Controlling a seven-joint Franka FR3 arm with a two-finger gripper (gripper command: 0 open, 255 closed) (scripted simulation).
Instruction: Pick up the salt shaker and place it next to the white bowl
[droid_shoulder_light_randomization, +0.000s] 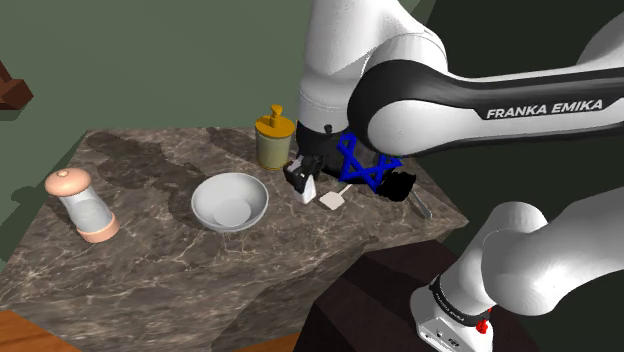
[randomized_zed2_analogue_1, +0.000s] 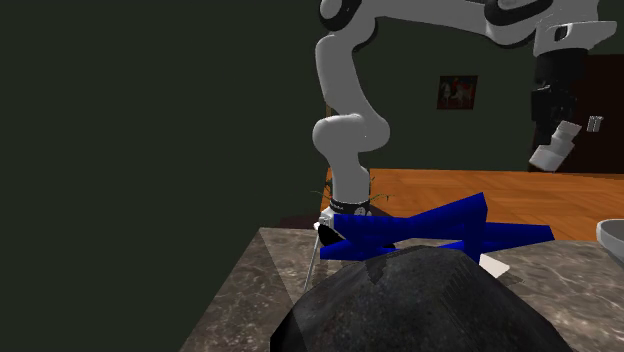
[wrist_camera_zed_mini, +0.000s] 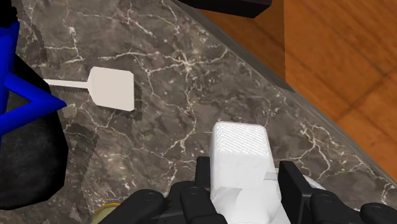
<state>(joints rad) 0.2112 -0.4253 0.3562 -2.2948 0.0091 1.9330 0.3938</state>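
My black gripper is shut on a white, block-shaped salt shaker, clasped between both fingers over the marble counter near its edge. From the shoulder view, the gripper and shaker hang just right of the white bowl, in front of a yellow-lidded jar. The second exterior view has the gripper carrying the shaker well above the counter, with the bowl's rim at the right edge.
A blue angular object lies on a black lump right of the gripper. A white flat spatula lies on the counter. A pink-capped clear jar stands at the far left. Wooden floor lies beyond the counter edge.
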